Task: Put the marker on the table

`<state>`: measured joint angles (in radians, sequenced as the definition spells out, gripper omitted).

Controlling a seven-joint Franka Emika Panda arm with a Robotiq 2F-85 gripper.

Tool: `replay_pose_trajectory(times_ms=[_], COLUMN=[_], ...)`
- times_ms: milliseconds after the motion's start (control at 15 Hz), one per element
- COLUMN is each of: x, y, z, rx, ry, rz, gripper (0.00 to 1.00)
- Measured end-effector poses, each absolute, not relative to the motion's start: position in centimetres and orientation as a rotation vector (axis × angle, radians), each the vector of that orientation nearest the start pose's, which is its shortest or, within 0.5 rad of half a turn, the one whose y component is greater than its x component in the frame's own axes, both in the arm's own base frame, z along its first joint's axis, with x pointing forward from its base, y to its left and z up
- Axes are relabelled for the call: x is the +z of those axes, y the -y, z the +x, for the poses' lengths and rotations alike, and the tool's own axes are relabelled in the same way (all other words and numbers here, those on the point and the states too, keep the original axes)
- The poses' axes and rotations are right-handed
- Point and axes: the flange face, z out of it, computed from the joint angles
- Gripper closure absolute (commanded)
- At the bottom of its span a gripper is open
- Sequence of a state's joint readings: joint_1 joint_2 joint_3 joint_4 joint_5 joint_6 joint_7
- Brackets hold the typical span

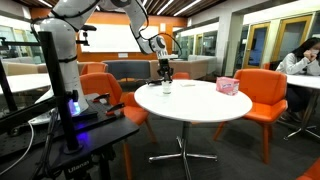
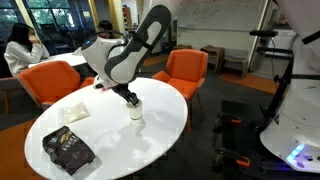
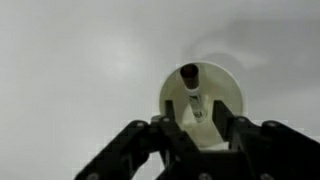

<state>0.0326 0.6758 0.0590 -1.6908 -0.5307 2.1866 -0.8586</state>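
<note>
In the lower centre of the wrist view we are finding the end effector (image 3: pixel 197 128) with its fingers standing apart, either side of the marker (image 3: pixel 190 85) and not clamping it. The marker is standing upright in a white cup (image 3: pixel 225 95) at centre right. Beyond, the cup is sitting on the round tabletop (image 2: pixel 165 125). We are judging the task barely begun: grasping the marker, lifting it out and laying it down are all remaining.

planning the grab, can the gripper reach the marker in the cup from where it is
Likely yes: the gripper hangs right above the cup, fingers apart, and the marker stands up uncovered.
</note>
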Motion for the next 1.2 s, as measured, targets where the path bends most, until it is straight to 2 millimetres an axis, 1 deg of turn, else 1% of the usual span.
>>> replay_pose_trajectory(times_ms=[133, 200, 267, 333, 400, 467, 867, 1067, 1200], x=[19.2, 19.1, 18.9, 18.6, 18.4, 18.2, 17.0, 16.4, 16.1], y=[-3.8, -3.8, -3.8, -3.7, -3.7, -3.6, -3.0, -2.7, -2.6], z=[66.3, 66.4, 66.5, 66.6, 66.6, 66.6, 66.7, 66.7, 66.7], rx=[0.508, 0.514, 0.521, 0.529, 0.539, 0.551, 0.616, 0.656, 0.680], ry=[2.023, 2.016, 2.011, 2.007, 2.002, 1.997, 1.969, 1.950, 1.941], rz=[-2.704, -2.705, -2.704, -2.703, -2.701, -2.699, -2.692, -2.687, -2.684], gripper=[0.58, 0.57, 0.60, 0.59, 0.62, 0.61, 0.65, 0.61, 0.65])
